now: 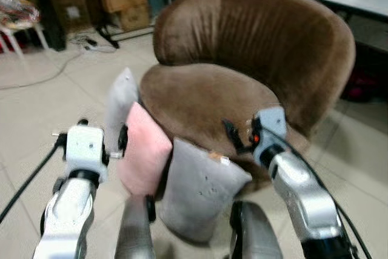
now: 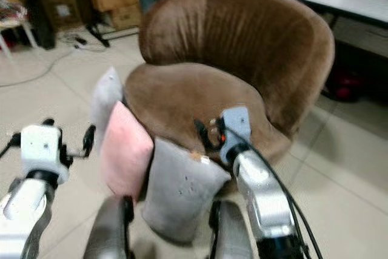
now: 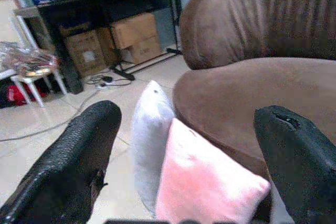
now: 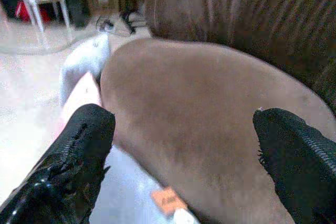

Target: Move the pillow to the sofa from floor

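1. 3 pillows are seen standing on the tiled floor (image 1: pixel 36 119), propped against the front of the brown sofa (image 1: pixel 254 47): a pink pillow (image 1: pixel 142 150) in the middle, a grey pillow (image 1: pixel 197 189) on its right and a pale grey pillow (image 1: pixel 120 104) behind it on the left.
2. The pink pillow is leaned against the sofa's seat edge and is touched by the grey pillow beside it.
3. The left gripper (image 3: pixel 189 156) is held apart from the pillows with its fingers spread wide, the pink pillow being framed between them in the left wrist view; nothing is grasped.
4. The right gripper (image 4: pixel 184 156) is raised over the sofa's seat front, just above the grey pillow, its fingers likewise spread wide and nothing held.
5. Cardboard boxes (image 1: pixel 124 1) are stacked under a dark table (image 3: pixel 100 1) behind the sofa, and a white stool (image 3: pixel 34 72) is placed at far left.
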`<state>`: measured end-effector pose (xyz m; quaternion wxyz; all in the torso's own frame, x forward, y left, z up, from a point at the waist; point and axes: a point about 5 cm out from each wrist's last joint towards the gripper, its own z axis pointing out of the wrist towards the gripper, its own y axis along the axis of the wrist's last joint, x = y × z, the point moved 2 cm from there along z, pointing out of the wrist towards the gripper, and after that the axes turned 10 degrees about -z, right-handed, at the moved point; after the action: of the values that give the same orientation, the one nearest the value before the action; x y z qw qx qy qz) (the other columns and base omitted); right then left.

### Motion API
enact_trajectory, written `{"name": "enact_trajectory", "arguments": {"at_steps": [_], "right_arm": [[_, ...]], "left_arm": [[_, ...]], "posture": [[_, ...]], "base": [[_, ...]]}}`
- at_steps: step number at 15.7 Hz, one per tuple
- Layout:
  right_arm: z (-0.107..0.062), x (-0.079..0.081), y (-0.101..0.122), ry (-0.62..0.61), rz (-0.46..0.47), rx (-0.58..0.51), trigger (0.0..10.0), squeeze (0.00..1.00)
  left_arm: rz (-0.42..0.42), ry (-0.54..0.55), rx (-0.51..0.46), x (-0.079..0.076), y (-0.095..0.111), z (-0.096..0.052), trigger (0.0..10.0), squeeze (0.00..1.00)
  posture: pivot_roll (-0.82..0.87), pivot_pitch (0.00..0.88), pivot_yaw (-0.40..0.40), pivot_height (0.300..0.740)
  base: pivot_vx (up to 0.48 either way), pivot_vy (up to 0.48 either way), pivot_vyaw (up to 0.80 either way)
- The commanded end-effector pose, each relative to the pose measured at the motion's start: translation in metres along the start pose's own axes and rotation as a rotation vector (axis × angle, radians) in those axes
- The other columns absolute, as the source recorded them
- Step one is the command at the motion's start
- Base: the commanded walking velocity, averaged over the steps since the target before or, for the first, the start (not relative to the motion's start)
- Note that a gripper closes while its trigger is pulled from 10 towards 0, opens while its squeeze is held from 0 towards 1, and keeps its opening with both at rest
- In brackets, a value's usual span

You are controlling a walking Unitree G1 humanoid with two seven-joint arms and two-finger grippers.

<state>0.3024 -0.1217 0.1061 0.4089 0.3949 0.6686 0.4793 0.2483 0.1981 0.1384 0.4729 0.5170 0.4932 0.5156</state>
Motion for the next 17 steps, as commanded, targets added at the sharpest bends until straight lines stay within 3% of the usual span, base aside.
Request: {"name": "enact_trajectory", "arguments": {"at_steps": [1, 4, 9, 13, 17], "right_arm": [[0.006, 0.002, 0.004, 0.024, -0.016, 0.002, 10.0, 0.0], [0.02, 0.01, -0.005, 0.097, -0.041, 0.052, 10.0, 0.0], [0.038, 0.015, -0.02, 0.104, -0.015, 0.113, 10.0, 0.0], [0.056, 0.028, -0.034, 0.133, -0.022, 0.185, 10.0, 0.0], [0.064, 0.033, -0.024, 0.118, 0.106, 0.133, 10.0, 0.0]], "left_arm": [[0.007, -0.015, 0.021, -0.003, -0.004, -0.002, 10.0, 0.0], [0.032, -0.038, 0.033, -0.001, -0.006, -0.005, 10.0, 0.0], [0.019, -0.046, 0.06, 0.002, -0.007, -0.014, 10.0, 0.0], [0.04, -0.094, 0.081, 0.003, -0.007, -0.017, 10.0, 0.0], [0.042, -0.078, 0.082, 0.006, -0.005, -0.021, 10.0, 0.0]], "posture": [[0.0, 0.0, -0.036, 0.496], [0.01, 0.0, -0.051, 0.496], [0.05, 0.0, -0.072, 0.496], [0.08, 0.0, -0.094, 0.496], [0.08, 0.0, -0.09, 0.486]], "base": [[0.0, 0.0, 0.0], [0.0, 0.0, 0.0], [0.0, 0.0, 0.0], [0.0, 0.0, 0.0], [0.0, 0.0, 0.0]]}}
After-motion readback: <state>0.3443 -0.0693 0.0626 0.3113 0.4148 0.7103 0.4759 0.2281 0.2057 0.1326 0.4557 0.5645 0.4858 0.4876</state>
